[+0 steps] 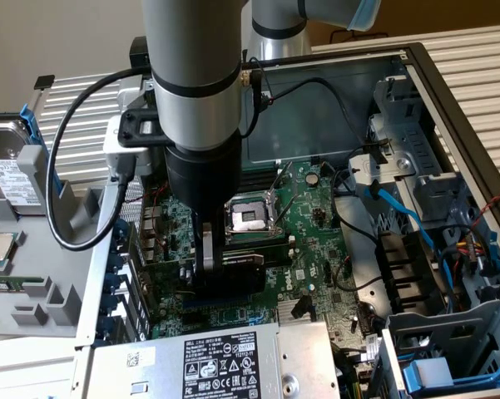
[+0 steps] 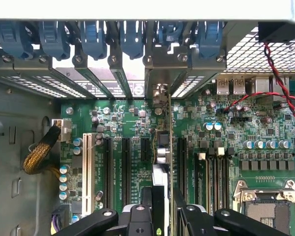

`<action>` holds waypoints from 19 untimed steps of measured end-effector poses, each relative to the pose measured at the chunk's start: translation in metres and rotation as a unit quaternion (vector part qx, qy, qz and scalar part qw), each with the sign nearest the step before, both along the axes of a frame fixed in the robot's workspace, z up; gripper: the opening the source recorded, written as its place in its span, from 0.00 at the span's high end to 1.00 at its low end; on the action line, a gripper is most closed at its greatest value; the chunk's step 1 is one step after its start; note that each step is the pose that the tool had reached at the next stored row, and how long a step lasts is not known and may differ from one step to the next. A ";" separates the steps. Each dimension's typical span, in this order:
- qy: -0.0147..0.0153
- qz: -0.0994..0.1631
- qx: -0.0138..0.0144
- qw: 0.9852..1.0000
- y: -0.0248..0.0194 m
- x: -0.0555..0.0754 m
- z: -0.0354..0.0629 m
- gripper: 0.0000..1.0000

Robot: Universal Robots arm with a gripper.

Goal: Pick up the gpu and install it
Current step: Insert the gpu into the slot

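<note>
Inside the open computer case, the gpu [image 2: 163, 162] stands on edge over the expansion slots of the motherboard [image 2: 226, 132], held in the claw [image 2: 159, 216]. In the wrist view the card runs as a thin vertical line from between the claw's fingers up to the rear slot openings, its silver bracket [image 2: 158, 93] sitting in one of the gaps under the blue clips [image 2: 132, 37]. The claw is narrowed onto the card, one finger on each face.

Status as I read it: pickup done, card carried into the case and lined up with a slot. It looks down at or in the slot, but I can't tell whether the edge connector is fully seated; the claw's body hides the contact line. Claw not let go yet, and the clip above the bracket doesn't look closed on it, though that's hard to judge.

In the exterior view the arm [image 1: 195, 100] comes straight down over the board's slot area, just beside the empty processor socket [image 1: 250, 218]. Power supply [image 1: 225, 362] sits nearby, apart from the card.
</note>
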State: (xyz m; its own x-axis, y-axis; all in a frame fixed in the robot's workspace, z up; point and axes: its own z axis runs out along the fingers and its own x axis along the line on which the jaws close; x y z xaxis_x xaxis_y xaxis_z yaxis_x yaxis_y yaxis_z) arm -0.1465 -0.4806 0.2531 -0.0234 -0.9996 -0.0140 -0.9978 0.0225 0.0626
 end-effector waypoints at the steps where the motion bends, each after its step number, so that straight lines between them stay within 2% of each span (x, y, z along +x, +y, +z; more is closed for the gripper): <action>1: 0.000 0.000 0.000 1.000 0.0000 0.000 0.0000 0.73; 19: 0.000 0.000 0.000 1.000 0.0000 -0.001 -0.0009 0.73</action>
